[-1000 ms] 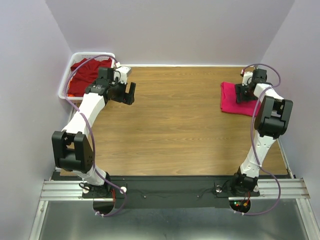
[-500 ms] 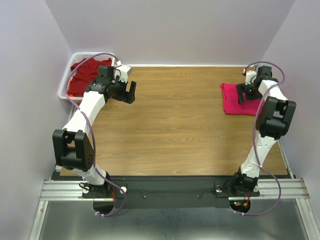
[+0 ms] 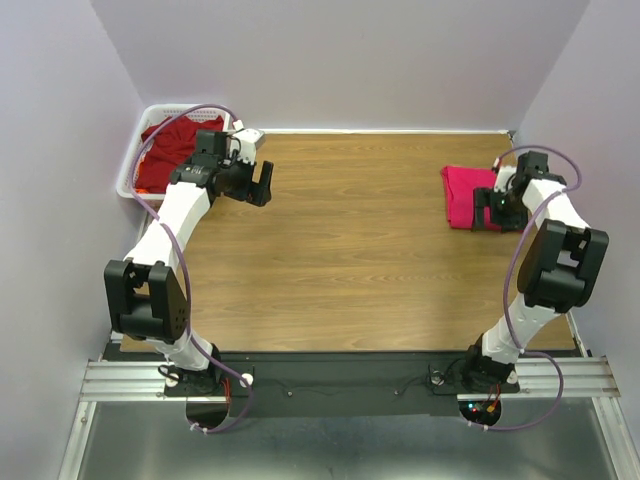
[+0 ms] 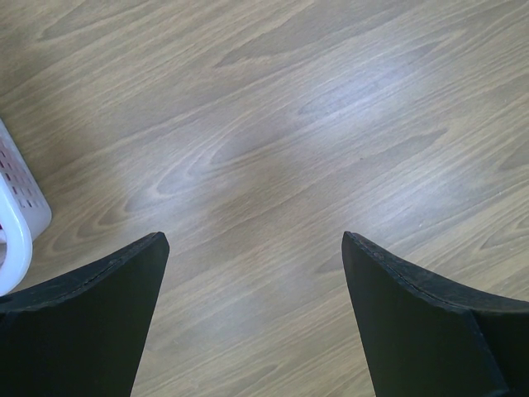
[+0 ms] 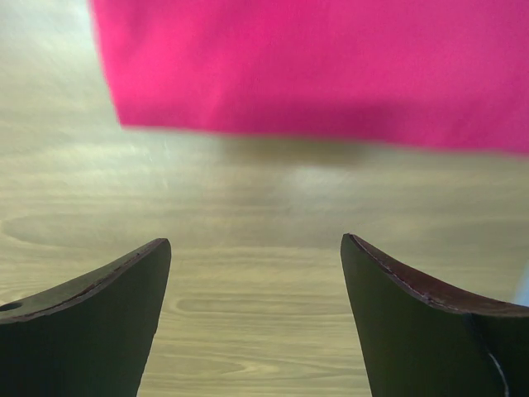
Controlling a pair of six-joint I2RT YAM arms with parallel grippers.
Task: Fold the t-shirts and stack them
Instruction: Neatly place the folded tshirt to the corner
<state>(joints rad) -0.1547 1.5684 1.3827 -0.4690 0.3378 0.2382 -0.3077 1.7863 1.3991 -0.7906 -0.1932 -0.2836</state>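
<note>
Near side, right gripper [image 3: 497,208] just backed off shirt, jaws spread wide, holding nothing. Folded bright pink cloth t-shirt [image 3: 462,195] left flat on brown wooden table [image 3: 350,260], far right: first fold likely finished. Further back, left gripper [image 3: 262,185] wide open, empty, beside white plastic mesh basket [image 3: 127,178]. Red t-shirt [image 3: 165,150] crumpled inside, not yet folded. Count: two shirts, two grippers, one basket.

Top cam sits high behind the arm bases, looking down on the whole wood-grain tabletop [image 3: 360,260]. Left wrist cam hangs close over bare wood near the far-left corner, clipping the white plastic mesh basket [image 4: 15,240]. Right wrist cam's low and close, facing the folded bright pink cloth shirt [image 5: 314,66] at the far-right corner. The overhead view covers both spots.
</note>
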